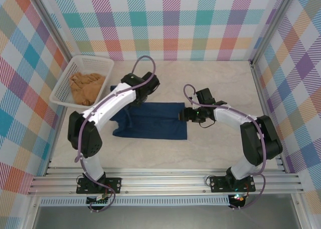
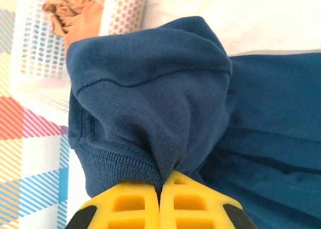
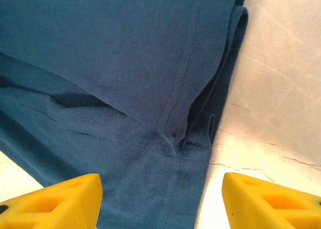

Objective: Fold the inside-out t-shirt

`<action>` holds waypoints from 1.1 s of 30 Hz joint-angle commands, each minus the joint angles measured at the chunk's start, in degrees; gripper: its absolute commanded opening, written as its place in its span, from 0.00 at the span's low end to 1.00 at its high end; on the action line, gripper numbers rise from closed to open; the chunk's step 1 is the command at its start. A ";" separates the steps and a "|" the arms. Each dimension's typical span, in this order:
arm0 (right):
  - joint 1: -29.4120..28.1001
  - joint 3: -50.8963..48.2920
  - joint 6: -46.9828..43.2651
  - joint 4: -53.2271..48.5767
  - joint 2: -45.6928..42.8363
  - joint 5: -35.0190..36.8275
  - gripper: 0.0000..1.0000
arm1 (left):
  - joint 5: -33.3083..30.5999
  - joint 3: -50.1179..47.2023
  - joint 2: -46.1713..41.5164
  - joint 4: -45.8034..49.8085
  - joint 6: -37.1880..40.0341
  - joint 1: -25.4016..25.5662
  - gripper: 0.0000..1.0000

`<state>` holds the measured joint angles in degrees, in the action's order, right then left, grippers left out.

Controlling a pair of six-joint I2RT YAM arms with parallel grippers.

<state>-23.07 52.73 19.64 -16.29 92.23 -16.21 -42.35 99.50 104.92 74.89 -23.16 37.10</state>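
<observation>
Top external: table [image 1: 220,78] (plaid walls [image 1: 170,23]), left jaws tight on t-shirt [image 1: 155,121], right jaws wide

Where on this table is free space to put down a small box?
Free: the table strip between the navy t-shirt and the back wall, right of the white basket; also the near strip before the arm bases. Crowded: the middle, where the left hand pinches the t-shirt and the right hand stands open at its edge.

A robot lab cell: plaid backdrop walls [image 1: 170,23], aluminium rails [image 1: 165,181] carrying bolted arms [image 1: 108,108].
</observation>
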 commanded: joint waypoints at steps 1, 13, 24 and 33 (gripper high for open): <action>-0.22 -1.12 2.15 2.08 2.37 -4.13 0.64 | 1.52 5.08 2.62 3.63 -1.43 2.65 0.00; -0.21 -1.24 3.81 3.15 6.63 -5.18 0.62 | 7.50 10.57 4.96 4.34 1.33 6.28 0.00; -0.22 -1.23 4.39 4.01 8.47 -5.61 0.60 | 13.75 11.21 3.70 1.87 3.47 7.19 0.00; -0.22 -1.14 4.53 4.04 8.49 -5.76 0.60 | 21.61 11.67 6.21 -2.14 3.91 7.19 0.00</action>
<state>-22.79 51.42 23.55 -13.52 98.45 -20.49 -24.36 109.27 110.21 74.39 -19.90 43.42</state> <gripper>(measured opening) 0.600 0.055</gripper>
